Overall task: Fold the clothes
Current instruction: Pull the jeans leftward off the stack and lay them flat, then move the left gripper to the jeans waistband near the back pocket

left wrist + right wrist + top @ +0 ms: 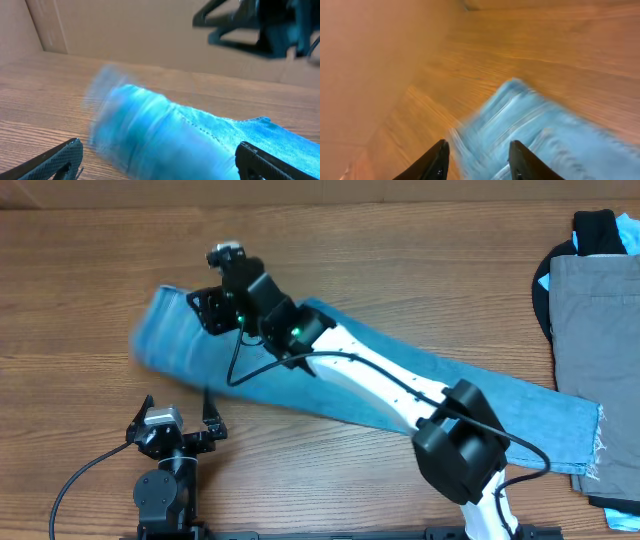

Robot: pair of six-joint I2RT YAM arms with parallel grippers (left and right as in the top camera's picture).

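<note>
The light blue jeans [540,415] lie stretched slantwise across the wooden table, from the upper left to the frayed hem at the right. Their left end is motion-blurred. My right gripper [207,312] hovers over that left end; in the right wrist view its fingers [477,144] are apart with blurred denim [545,135] beyond them. My left gripper [178,408] is open near the front left, just short of the jeans' near edge. In the left wrist view its jaws [159,145] are spread wide with the blurred denim [165,130] in front.
A stack of folded clothes sits at the right edge: a grey piece [600,320] over black ones [600,230]. The jeans' hem overlaps its foot. A cardboard wall [150,30] stands behind the table. The right arm [380,385] lies over the jeans.
</note>
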